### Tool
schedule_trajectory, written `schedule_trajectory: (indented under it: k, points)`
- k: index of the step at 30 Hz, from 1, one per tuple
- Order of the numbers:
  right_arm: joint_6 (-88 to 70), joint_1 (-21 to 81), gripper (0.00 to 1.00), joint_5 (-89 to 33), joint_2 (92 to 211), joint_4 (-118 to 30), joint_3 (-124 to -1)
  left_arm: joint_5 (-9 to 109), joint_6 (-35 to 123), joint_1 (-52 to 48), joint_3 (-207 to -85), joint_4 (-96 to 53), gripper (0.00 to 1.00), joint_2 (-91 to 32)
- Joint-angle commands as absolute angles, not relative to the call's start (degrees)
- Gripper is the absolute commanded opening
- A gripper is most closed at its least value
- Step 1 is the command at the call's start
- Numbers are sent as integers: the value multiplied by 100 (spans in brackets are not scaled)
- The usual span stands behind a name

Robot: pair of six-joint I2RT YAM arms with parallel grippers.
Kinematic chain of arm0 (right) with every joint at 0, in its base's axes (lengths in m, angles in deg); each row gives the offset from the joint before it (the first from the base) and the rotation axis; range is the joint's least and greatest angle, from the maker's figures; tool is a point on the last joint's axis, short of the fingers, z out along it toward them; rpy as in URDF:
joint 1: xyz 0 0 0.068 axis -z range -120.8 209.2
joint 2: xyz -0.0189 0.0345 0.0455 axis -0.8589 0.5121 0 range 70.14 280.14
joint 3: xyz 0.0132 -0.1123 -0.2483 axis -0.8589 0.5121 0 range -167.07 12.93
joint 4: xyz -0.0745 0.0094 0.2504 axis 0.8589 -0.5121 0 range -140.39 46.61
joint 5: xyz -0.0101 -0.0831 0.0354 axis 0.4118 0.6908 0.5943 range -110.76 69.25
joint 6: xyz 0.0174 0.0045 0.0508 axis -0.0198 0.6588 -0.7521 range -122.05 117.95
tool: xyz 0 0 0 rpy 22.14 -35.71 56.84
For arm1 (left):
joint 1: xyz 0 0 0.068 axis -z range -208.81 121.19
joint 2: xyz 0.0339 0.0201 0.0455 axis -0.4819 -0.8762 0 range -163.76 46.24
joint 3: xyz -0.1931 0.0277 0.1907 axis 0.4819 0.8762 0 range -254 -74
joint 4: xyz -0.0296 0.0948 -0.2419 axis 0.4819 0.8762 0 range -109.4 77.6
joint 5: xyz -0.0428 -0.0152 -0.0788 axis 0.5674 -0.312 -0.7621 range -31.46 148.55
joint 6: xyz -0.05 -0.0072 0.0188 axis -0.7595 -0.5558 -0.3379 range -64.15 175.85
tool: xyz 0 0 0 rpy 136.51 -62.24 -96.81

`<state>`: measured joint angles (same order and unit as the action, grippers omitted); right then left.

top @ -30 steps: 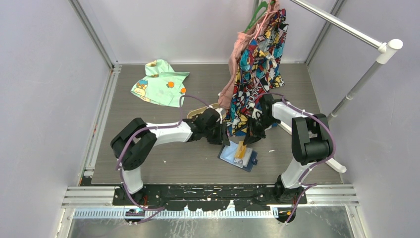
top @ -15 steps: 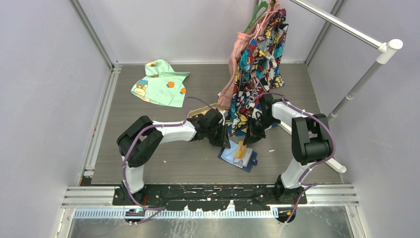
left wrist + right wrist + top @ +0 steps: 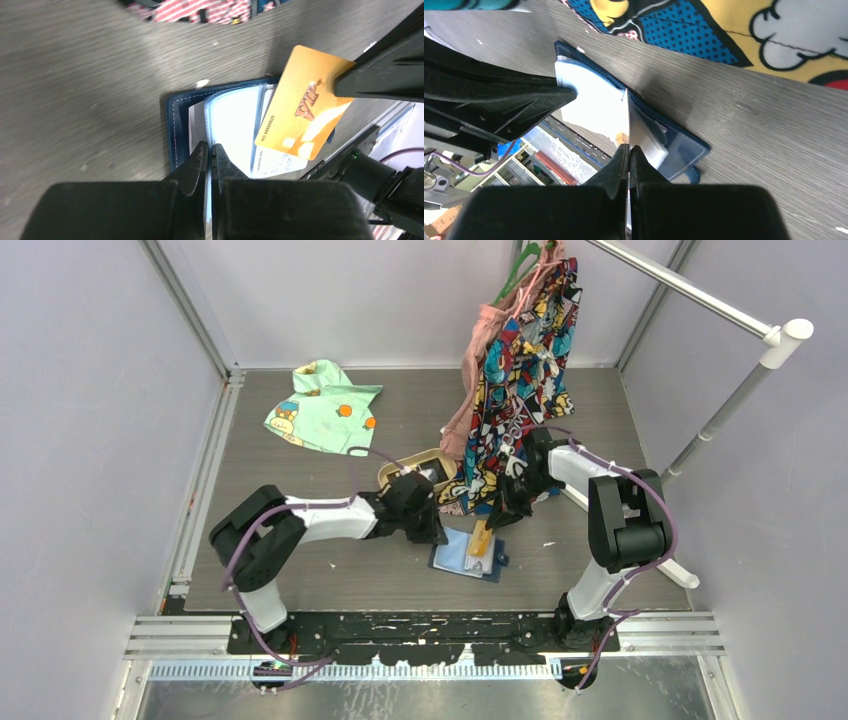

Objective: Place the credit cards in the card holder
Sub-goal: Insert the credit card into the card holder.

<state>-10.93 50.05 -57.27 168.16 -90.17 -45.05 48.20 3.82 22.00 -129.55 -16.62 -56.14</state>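
As it lies open | card holder (image 3: 460,558) navy, pale int. | card (image 3: 300,105) orange

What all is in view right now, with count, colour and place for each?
card holder: one, navy, open on the table
orange card: one, orange-yellow, above the card holder
tray: one, tan, behind the card holder
green garment: one, pale green, table's far left
comic-print garment: one, multicoloured, hanging on rack
pink garment: one, pink, hanging beside it
rack: one, white, right side
table: one, grey wood grain
left pincer: one, black, shut on the card holder
right pincer: one, black, shut on the orange card
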Motion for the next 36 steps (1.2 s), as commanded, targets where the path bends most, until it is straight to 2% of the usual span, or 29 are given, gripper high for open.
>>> schedule_trajectory:
  k: [1, 20, 36]
  points:
    - [-1037, 5015, 1, -6026, 16636, -8571, -4485, 5574, -314, 2116, -12396, -2256, 0, -4954]
    - [-1429, 4558, 1, -6435, 16970, -7721, -4137, 5756, -1128, 1980, -11627, -3021, 0, -4726]
    - [-1882, 4565, 1, -6869, 17207, -7626, -3831, 5540, -1021, 1893, -11719, -3100, 0, -4966]
